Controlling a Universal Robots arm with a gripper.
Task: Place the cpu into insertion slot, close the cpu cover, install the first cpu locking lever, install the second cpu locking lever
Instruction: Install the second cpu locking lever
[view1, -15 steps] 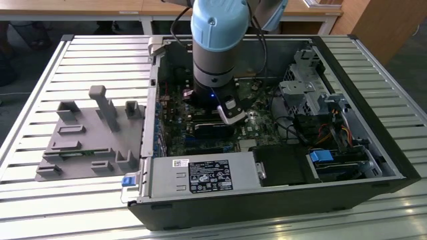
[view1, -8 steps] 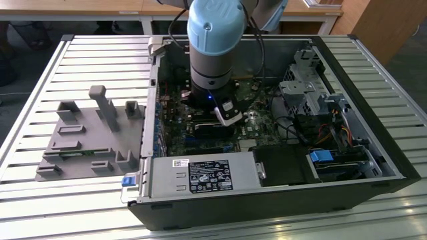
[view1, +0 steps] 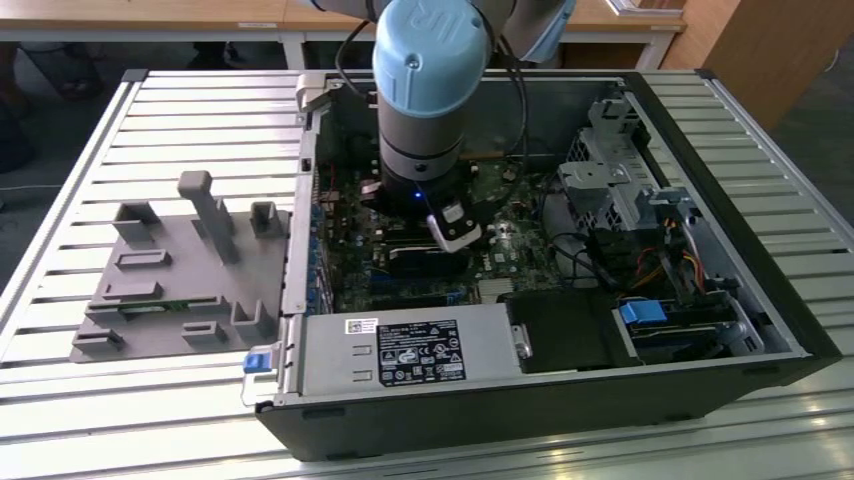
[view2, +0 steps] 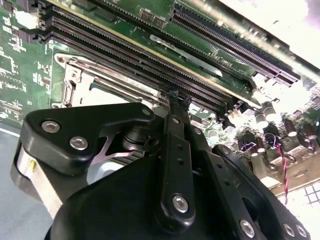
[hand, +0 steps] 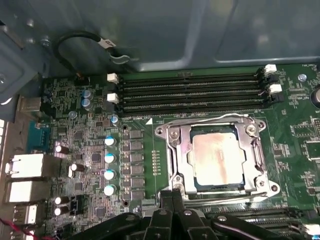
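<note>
The gripper (hand: 172, 200), fingers pressed together and holding nothing, hovers at the near edge of the insertion slot (hand: 176, 165), where the cpu (hand: 216, 157) sits under the closed cpu cover (hand: 182, 150); memory slots (hand: 192, 92) lie beyond.

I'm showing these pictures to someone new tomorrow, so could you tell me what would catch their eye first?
Most likely the blue-capped arm reaching down into the open computer case in the exterior view. Next, in the first wrist view, the cpu with its pale metal top sits in the insertion slot, with the cpu cover closed down around it and the gripper right at the frame's edge. The grey fixture block lies on the slatted table at the exterior view's left.
</note>
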